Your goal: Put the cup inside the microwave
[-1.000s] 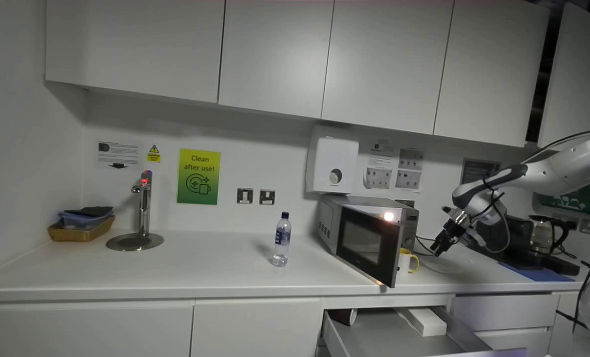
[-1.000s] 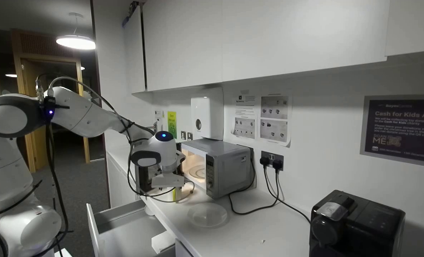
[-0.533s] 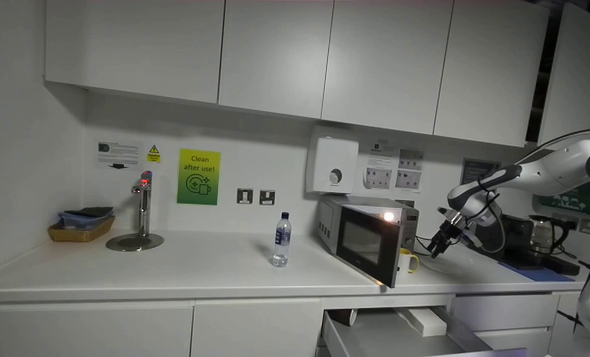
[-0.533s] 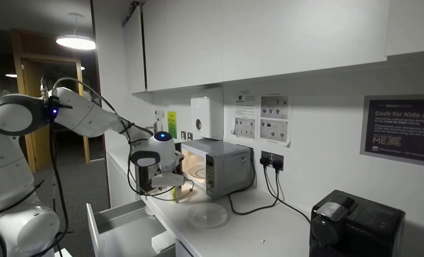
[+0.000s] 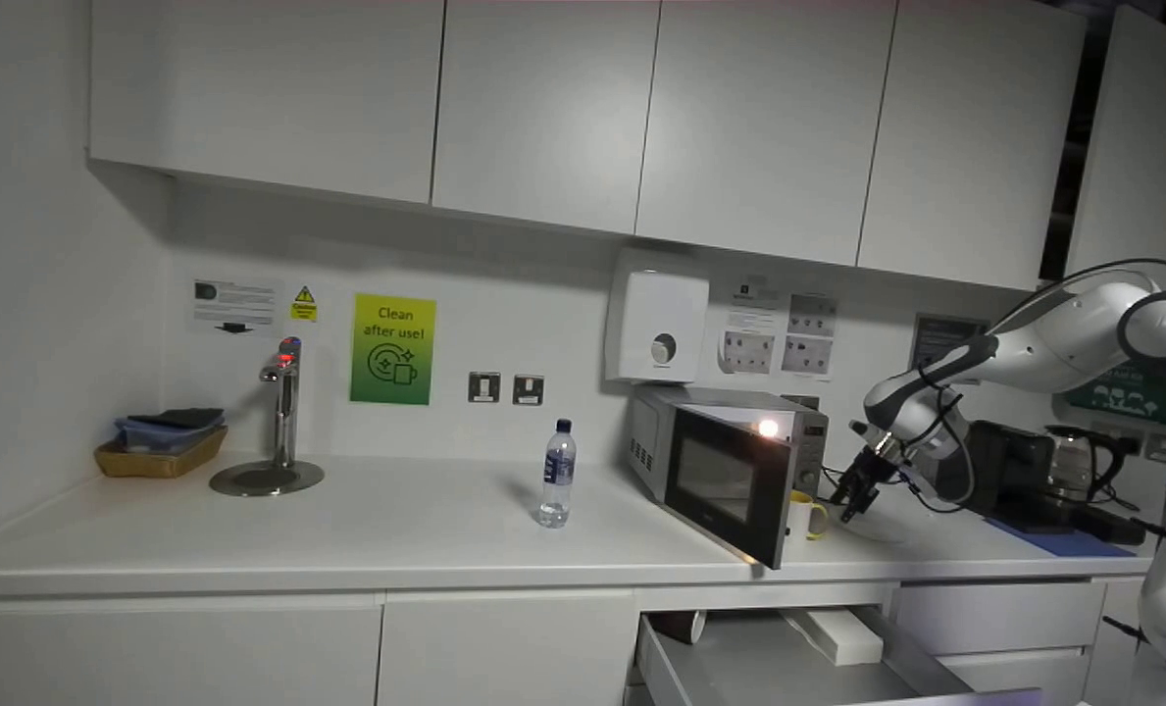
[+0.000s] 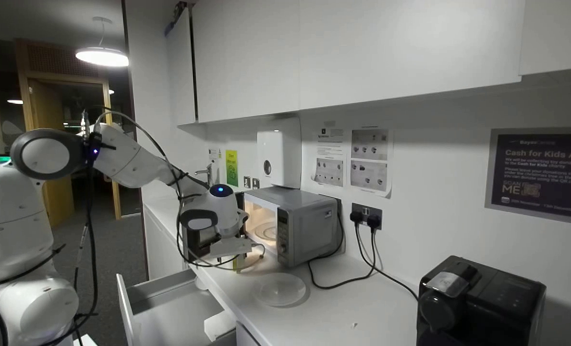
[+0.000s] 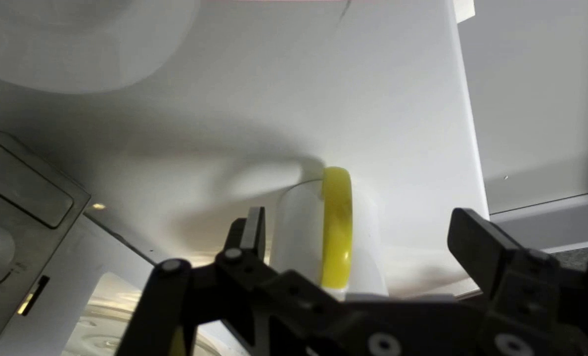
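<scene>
The cup is a white mug with a yellow handle (image 5: 802, 517), standing on the counter by the open microwave door. In an exterior view my hand mostly hides it, with a yellow strip of the cup (image 6: 238, 263) showing. The silver-grey microwave (image 6: 309, 226) has its door (image 5: 730, 480) swung open and its interior lit. My gripper (image 5: 845, 510) is low over the counter beside the cup's handle side. In the wrist view the gripper (image 7: 358, 217) is open, with the yellow handle (image 7: 337, 227) between the fingers, nearer the left one. Neither finger appears to grip it.
A clear round plastic dish (image 6: 279, 289) lies on the counter near the microwave. A drawer (image 6: 170, 307) stands open below the counter edge. Power cables (image 6: 333, 284) run behind. A black coffee machine (image 6: 482, 302) and a water bottle (image 5: 558, 480) stand on the counter.
My gripper has moved closer to the cup and slightly lower, and the arm has followed. The cup, microwave and its open door have not moved.
</scene>
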`<act>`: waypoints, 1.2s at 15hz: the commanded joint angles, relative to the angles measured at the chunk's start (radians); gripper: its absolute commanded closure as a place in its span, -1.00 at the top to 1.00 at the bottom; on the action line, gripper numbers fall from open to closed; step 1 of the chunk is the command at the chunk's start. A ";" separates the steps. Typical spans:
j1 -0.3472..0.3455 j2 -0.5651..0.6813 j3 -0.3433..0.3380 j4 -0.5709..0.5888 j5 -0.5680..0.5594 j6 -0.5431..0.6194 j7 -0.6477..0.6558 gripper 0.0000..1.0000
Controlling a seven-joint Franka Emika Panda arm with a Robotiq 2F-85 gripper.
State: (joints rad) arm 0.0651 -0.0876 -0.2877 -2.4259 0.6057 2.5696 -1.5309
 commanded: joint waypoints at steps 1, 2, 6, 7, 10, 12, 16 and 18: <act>-0.056 0.040 0.045 0.046 0.048 0.015 -0.085 1.00; -0.066 0.047 0.052 0.055 0.052 0.014 -0.098 1.00; -0.096 0.072 0.073 0.092 0.066 0.008 -0.135 1.00; -0.102 0.077 0.079 0.100 0.072 0.007 -0.142 1.00; -0.113 0.090 0.098 0.119 0.088 -0.002 -0.157 1.00; -0.117 0.099 0.111 0.128 0.096 -0.007 -0.157 1.00; -0.124 0.110 0.135 0.131 0.110 -0.011 -0.156 1.00; -0.125 0.115 0.143 0.133 0.112 -0.013 -0.153 1.00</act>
State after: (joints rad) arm -0.0289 0.0120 -0.1719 -2.3187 0.6817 2.5696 -1.6375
